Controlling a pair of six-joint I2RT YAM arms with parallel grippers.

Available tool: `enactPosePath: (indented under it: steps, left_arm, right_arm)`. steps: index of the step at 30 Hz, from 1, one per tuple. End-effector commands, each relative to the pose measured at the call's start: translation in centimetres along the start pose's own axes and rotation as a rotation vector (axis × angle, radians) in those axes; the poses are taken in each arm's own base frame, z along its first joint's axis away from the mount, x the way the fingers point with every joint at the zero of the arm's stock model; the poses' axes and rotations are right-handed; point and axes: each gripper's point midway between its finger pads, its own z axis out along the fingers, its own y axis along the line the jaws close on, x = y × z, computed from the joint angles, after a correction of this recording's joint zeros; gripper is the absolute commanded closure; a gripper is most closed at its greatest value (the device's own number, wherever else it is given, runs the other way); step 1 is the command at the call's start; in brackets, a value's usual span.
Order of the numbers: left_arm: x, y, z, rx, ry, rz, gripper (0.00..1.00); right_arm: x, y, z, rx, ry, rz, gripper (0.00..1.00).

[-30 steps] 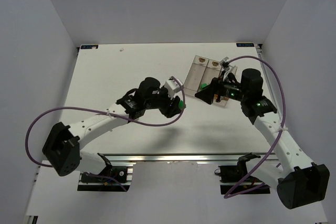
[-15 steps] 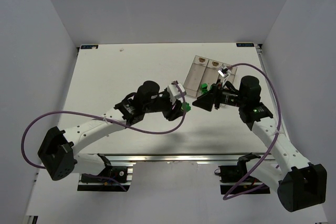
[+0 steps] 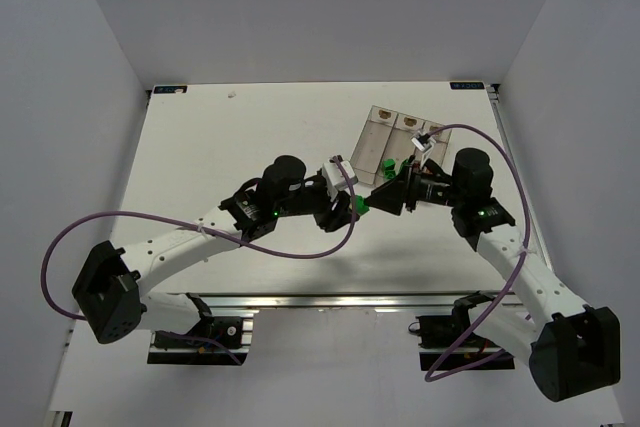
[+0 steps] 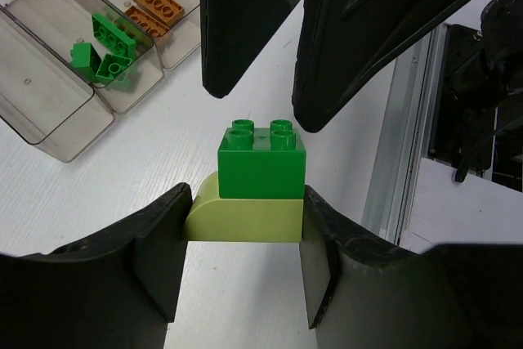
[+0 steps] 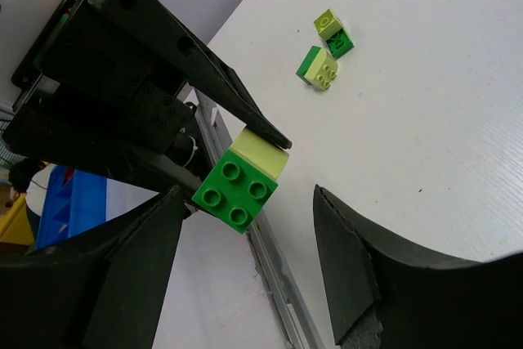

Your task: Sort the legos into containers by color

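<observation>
My left gripper (image 4: 248, 212) is shut on a yellow-green lego (image 4: 245, 220) that has a dark green lego (image 4: 261, 165) stacked on top. It holds the pair off the table, in front of the containers (image 3: 395, 147). My right gripper (image 5: 245, 195) faces it, open, with its fingertips just short of the dark green lego (image 5: 235, 190) and not touching it. In the top view the two grippers meet tip to tip at the stacked pair (image 3: 356, 206). The containers (image 4: 49, 112) are clear bins; one holds green legos (image 4: 102, 51), the one beside it orange legos (image 4: 155, 10).
Two small stacked green and yellow-green lego pairs (image 5: 319, 67) (image 5: 333, 32) lie on the white table behind the left gripper. The aluminium rail (image 3: 330, 299) runs along the table's near edge. A purple cable (image 3: 300, 242) loops under the left wrist.
The left arm has carried the stacked pair to the right. The right gripper has swung left, away from the bins, until its fingertips are just short of the dark green lego.
</observation>
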Motion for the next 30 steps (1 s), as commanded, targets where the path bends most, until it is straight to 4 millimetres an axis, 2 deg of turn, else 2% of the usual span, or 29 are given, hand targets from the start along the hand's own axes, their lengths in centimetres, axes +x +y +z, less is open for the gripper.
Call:
enactPosePath:
  steps: [1, 10, 21, 30]
  left_arm:
    - [-0.4, -0.8, 0.3, 0.035, -0.020, 0.001, 0.91]
    - [0.1, -0.8, 0.9, 0.041, -0.004, -0.012, 0.91]
    - [0.1, -0.5, 1.1, 0.029, -0.002, -0.011, 0.91]
    - [0.3, -0.4, 1.2, 0.026, 0.005, -0.010, 0.91]
  right_arm:
    - [-0.5, 1.0, 0.2, -0.042, -0.009, -0.037, 0.30]
    - [0.1, 0.8, 0.9, -0.042, 0.011, -0.030, 0.31]
    - [0.5, -0.9, 1.5, 0.021, 0.017, -0.010, 0.34]
    - [0.8, -0.9, 1.7, 0.018, 0.027, -0.011, 0.35]
